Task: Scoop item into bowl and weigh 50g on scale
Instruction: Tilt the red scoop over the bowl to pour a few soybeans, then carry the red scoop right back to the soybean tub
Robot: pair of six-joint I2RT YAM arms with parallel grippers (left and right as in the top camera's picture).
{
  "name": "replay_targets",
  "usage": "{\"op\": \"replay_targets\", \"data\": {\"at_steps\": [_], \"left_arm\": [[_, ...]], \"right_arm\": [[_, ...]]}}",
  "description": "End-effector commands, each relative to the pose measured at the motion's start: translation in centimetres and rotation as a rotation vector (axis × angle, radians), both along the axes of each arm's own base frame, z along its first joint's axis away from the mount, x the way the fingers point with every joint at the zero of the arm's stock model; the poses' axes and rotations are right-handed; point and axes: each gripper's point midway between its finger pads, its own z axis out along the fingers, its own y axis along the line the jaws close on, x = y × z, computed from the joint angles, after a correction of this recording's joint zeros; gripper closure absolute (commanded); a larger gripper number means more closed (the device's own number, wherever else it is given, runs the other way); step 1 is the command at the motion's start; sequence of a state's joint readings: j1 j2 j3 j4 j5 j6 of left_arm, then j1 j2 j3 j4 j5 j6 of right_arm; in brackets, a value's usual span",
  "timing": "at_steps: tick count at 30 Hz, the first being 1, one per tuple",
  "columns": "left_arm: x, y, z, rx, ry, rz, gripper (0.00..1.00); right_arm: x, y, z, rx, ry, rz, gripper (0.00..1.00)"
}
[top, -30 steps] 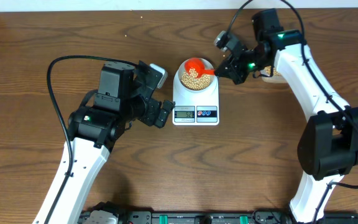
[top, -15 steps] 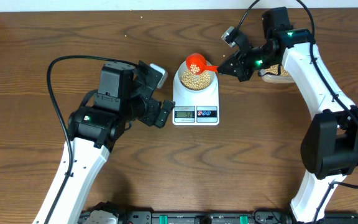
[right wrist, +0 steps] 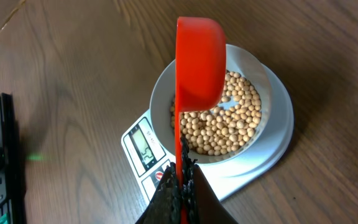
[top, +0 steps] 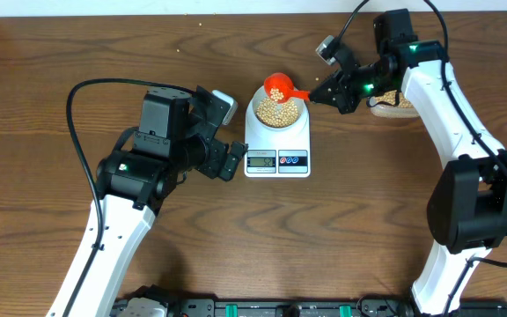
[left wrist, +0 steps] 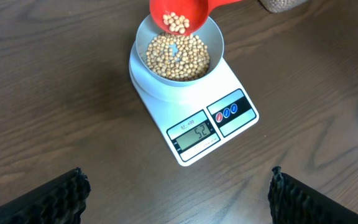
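Right now the right gripper (top: 322, 95) is clamped on the handle of the red scoop (top: 277, 86). The scoop's long axis runs leftward from the gripper, its tilted cup over the far rim of the bowl (left wrist: 215, 38). Soybeans (left wrist: 179, 59) fill that bowl on the scale (left wrist: 160, 106), and a few lie in the scoop. The left gripper (left wrist: 179, 199) hangs wide open over the worktop (top: 60, 53), empty.

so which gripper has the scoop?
The right gripper, shut on the red scoop by its handle, holding it tilted over the bowl. The left gripper is open and empty, beside the scale.
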State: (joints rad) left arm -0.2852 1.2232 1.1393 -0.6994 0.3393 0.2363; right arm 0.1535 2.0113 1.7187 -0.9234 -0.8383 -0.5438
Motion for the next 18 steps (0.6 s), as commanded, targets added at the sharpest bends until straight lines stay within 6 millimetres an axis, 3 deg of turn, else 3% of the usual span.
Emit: {"op": "replay_targets", "data": {"at_steps": [1,6,11,14,18], "left_arm": [[-0.2,-0.2,-0.1,-0.007,0.005,-0.012,0.05],[-0.2,-0.2,-0.1,-0.007,0.005,-0.012,0.06],[-0.2,-0.2,-0.1,-0.007,0.005,-0.012,0.06],[-0.2,-0.2,-0.1,-0.007,0.005,-0.012,0.06],[-0.2,-0.2,-0.1,-0.007,0.005,-0.012,0.06]], "right_arm": [[-0.2,-0.8,3.0,0.050,-0.043,-0.017,0.99],[-0.1,-2.5,5.7,0.125,-0.073,-0.044,0.99],[0.0,-5.4,8.6,0.233,-0.039,-0.131,0.99],[0.0,-8.4,10.3,0.305,-0.003,-0.207,0.99],[-0.1,-12.2,11.0,0.354,0.038,-0.299,0.99]]}}
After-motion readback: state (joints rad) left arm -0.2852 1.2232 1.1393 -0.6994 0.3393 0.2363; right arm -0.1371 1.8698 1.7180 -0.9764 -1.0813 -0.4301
